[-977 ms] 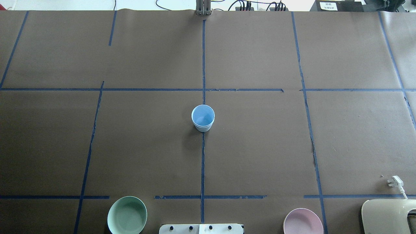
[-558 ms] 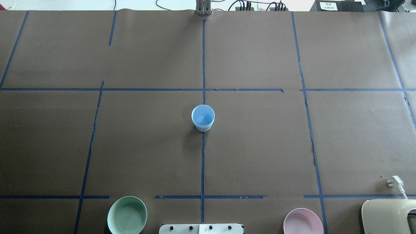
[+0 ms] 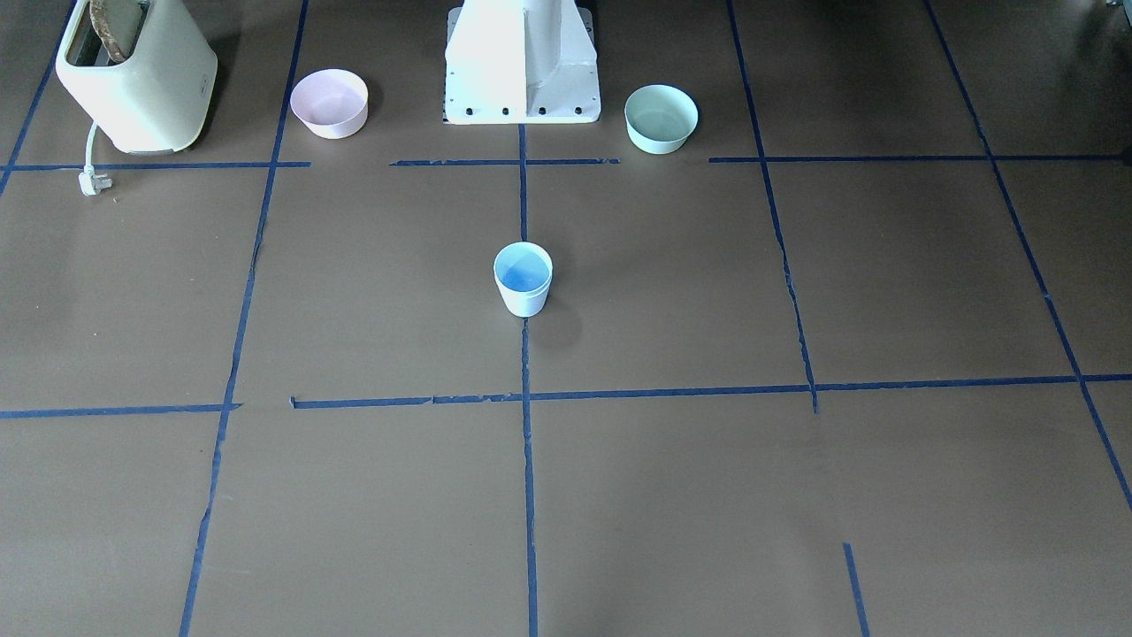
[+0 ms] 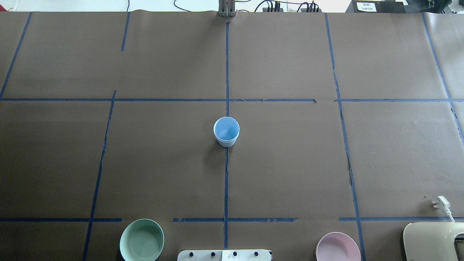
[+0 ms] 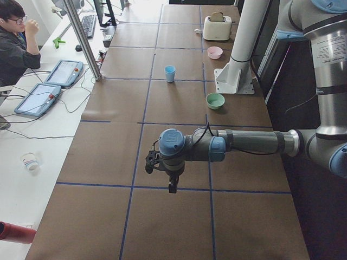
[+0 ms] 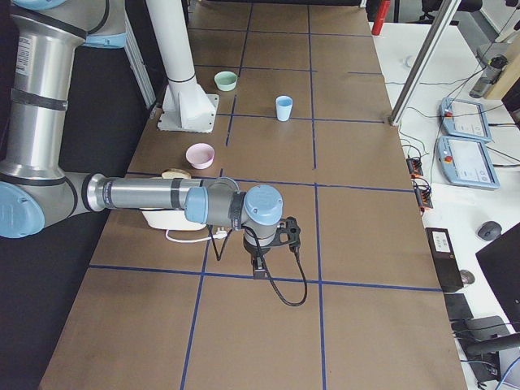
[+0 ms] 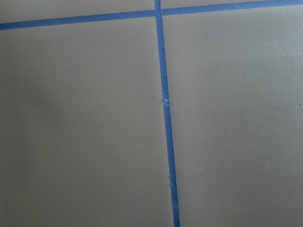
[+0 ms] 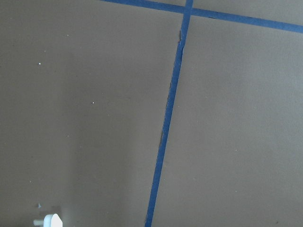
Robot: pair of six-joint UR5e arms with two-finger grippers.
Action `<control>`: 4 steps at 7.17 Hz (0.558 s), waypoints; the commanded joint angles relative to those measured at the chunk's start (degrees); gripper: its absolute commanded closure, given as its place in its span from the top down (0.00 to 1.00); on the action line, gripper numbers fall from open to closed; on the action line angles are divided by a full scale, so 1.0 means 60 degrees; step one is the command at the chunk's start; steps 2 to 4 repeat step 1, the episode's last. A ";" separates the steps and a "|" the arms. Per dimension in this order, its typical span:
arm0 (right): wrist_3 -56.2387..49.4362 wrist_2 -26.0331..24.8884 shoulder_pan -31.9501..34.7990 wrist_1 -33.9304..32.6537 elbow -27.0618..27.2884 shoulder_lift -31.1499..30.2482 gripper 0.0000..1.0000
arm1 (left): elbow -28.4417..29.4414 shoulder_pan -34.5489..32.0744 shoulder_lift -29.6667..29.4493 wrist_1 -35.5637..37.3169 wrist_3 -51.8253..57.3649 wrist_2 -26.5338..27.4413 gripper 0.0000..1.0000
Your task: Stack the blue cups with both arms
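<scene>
A pale blue cup (image 4: 226,131) stands upright on the centre tape line, also in the front view (image 3: 523,280) and small in both side views (image 5: 170,73) (image 6: 283,107). A second rim line just under its rim looks like two cups nested; no separate second cup shows. My left gripper (image 5: 171,187) shows only in the exterior left view, pointing down over the table far from the cup. My right gripper (image 6: 258,268) shows only in the exterior right view, likewise far from the cup. I cannot tell whether either is open or shut. The left wrist view shows only bare paper and tape; the right one also shows a small white object at its lower left.
A mint-green bowl (image 4: 141,240) and a pink bowl (image 4: 338,248) flank the white pedestal (image 3: 522,62). A cream toaster (image 3: 133,75) with its loose plug (image 4: 440,203) stands at the robot's right. An operator (image 5: 13,49) sits beyond the table's far side.
</scene>
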 commanded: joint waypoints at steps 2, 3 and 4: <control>0.0000 0.0000 -0.0004 0.0001 0.0000 0.0000 1.00 | 0.0000 0.0008 0.0002 0.0000 -0.0002 0.0000 1.00; 0.0000 0.0000 -0.0004 0.0001 0.0000 0.0000 1.00 | 0.0000 0.0008 0.0002 0.0000 -0.0002 0.0000 1.00; 0.0000 0.0000 -0.0004 0.0001 0.0000 0.0000 1.00 | 0.0000 0.0008 0.0002 0.0000 -0.0002 0.0000 1.00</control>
